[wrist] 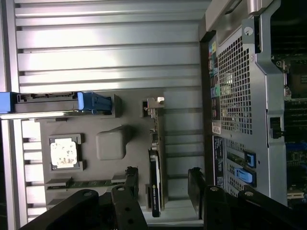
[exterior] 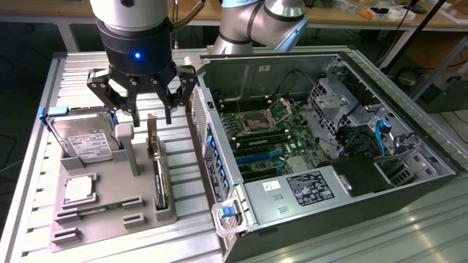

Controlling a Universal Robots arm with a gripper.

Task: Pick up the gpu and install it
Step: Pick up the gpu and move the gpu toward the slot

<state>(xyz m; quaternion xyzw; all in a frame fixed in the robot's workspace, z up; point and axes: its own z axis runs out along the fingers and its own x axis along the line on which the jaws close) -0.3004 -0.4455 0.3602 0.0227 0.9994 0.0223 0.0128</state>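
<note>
The gpu (exterior: 158,178) stands on its edge in a slot of the grey holder tray (exterior: 109,219), dark and thin, with its silvery bracket end (exterior: 152,130) pointing up toward the arm. My gripper (exterior: 152,120) hangs open above the card's middle, holding nothing. In the wrist view the gpu (wrist: 156,165) runs between my two dark fingers (wrist: 130,181), which stand apart on either side of it, and the gripper (wrist: 162,184) sits over the card's middle.
The holder also carries a silver hard drive (exterior: 84,139), a processor chip (exterior: 79,188) and a green memory stick (exterior: 95,208). The open computer case (exterior: 241,71) lies at the exterior view's right, motherboard (exterior: 270,137) exposed, its perforated wall (wrist: 235,86) close beside the gpu.
</note>
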